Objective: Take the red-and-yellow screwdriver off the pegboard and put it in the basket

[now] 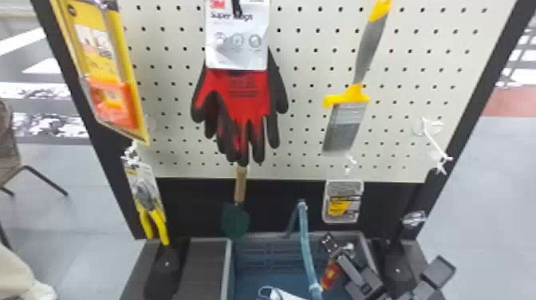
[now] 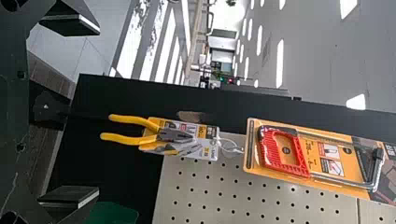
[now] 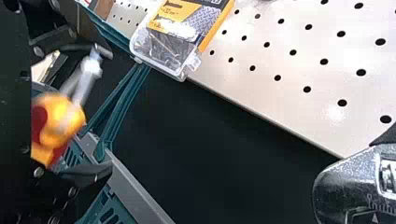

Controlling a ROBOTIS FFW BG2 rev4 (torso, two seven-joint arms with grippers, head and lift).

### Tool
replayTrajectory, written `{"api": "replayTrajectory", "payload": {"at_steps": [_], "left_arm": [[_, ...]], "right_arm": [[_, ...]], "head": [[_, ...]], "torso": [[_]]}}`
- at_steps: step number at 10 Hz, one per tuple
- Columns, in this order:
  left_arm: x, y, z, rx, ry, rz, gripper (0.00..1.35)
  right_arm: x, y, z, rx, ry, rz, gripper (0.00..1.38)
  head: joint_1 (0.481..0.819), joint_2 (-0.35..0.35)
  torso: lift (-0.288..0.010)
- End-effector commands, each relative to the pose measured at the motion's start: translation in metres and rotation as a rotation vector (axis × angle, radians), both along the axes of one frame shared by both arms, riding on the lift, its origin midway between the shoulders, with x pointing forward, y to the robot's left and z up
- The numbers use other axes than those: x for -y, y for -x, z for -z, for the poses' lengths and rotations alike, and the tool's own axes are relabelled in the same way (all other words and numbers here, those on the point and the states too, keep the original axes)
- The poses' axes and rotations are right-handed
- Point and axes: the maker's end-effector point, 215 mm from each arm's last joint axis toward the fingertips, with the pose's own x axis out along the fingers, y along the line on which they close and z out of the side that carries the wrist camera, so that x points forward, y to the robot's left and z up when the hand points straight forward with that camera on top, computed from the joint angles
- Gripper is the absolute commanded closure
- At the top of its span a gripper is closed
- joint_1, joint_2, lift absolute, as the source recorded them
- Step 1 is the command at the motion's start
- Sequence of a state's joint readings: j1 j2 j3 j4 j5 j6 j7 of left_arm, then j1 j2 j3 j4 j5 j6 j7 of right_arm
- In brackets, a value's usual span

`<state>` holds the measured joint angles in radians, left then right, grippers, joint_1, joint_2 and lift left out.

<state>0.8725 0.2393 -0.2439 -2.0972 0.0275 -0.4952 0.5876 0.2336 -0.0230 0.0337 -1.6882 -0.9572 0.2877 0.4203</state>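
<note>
Pegboard (image 1: pixel 307 119): off-white, patterned with regular rows of dark holes, above a black panel (image 1: pixel 191 211). Gloves (image 1: pixel 249 93): red, with black fingertips and a whitish tag (image 1: pixel 235 48). Brush (image 1: pixel 367 50): grey handle, yellow end and collar, greyish bristles. Trowel (image 1: pixel 235 221): dark green blade, tan handle. Screwdriver (image 3: pixel 60 116): red-and-yellow handle, silvery shaft. Basket (image 1: pixel 229 265): grey rim, blue interior, blue-green carrying handle. Pliers (image 2: pixel 128 119): yellow grips, grey jaws. Saw (image 2: pixel 270 154): red grip, silvery frame, orange card. Lidded case (image 3: pixel 161 53): transparent, bearing a yellow-and-black label. Floor (image 1: pixel 490 191): pale grey.
</note>
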Motion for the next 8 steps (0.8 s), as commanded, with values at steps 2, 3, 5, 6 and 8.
{"api": "replayTrajectory", "payload": {"at_steps": [2,3,5,6,8], "left_arm": [[0.0007,-0.0013,-0.0013,0.004,0.0,0.002,0.1],[0.0014,-0.0012,-0.0012,0.004,0.002,0.003,0.1],[0.0014,-0.0019,-0.0018,0.006,0.001,0.003,0.1],[0.0014,-0.0019,-0.0018,0.006,0.001,0.003,0.1],[0.0014,-0.0019,-0.0018,0.006,0.001,0.004,0.1]], "right_arm": [[0.0003,0.0003,0.0001,-0.002,-0.006,0.001,0.26],[0.0,0.0014,0.0033,-0.009,-0.009,0.002,0.26],[0.0001,0.0014,0.0029,-0.009,-0.012,0.002,0.26],[0.0001,0.0014,0.0029,-0.009,-0.012,0.002,0.26],[0.0028,0.0012,-0.0013,0.014,0.032,0.01,0.26]], "head": [[0.549,0.0],[0.549,0.0],[0.549,0.0],[0.549,0.0],[0.549,0.0]], "torso": [[-0.1],[-0.1],[-0.1],[-0.1],[-0.1]]}}
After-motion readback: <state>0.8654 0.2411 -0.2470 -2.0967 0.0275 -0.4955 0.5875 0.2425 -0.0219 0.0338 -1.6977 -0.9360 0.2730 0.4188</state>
